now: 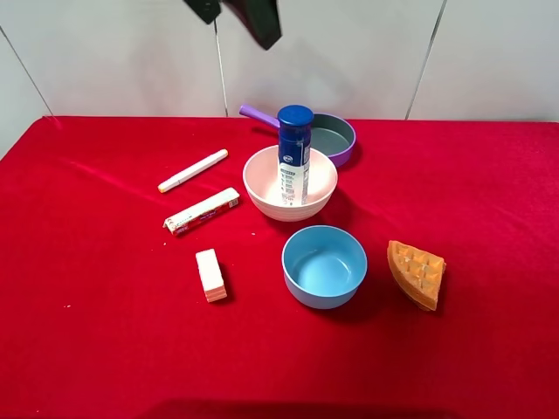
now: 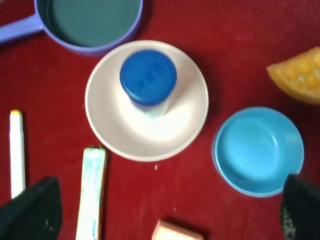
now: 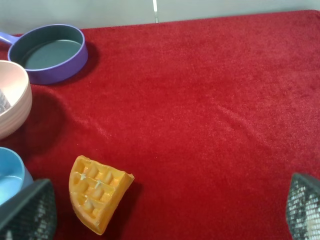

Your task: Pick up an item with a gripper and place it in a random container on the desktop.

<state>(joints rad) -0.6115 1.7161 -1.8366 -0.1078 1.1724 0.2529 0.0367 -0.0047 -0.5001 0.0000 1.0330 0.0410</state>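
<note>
The bottle [image 1: 294,155] with a dark-blue cap and a white-and-blue label stands upright inside the pale pink bowl [image 1: 262,185] at the middle back of the red cloth desktop [image 1: 105,332]. In the left wrist view the bottle's cap [image 2: 148,76] shows from above, inside the bowl [image 2: 110,130]. My left gripper [image 1: 249,16] hangs high above the bowl at the top edge, apart from the bottle; it is open and empty [image 2: 165,215]. My right gripper [image 3: 165,210] is open and empty, and is out of the exterior view.
A purple-handled pan [image 1: 336,138] sits behind the bowl. A light-blue bowl [image 1: 324,265] is in front of it. An orange waffle wedge [image 1: 417,273] lies to the right. A white marker [image 1: 192,170], a wrapped bar [image 1: 202,211] and a cream block [image 1: 210,274] lie on the left.
</note>
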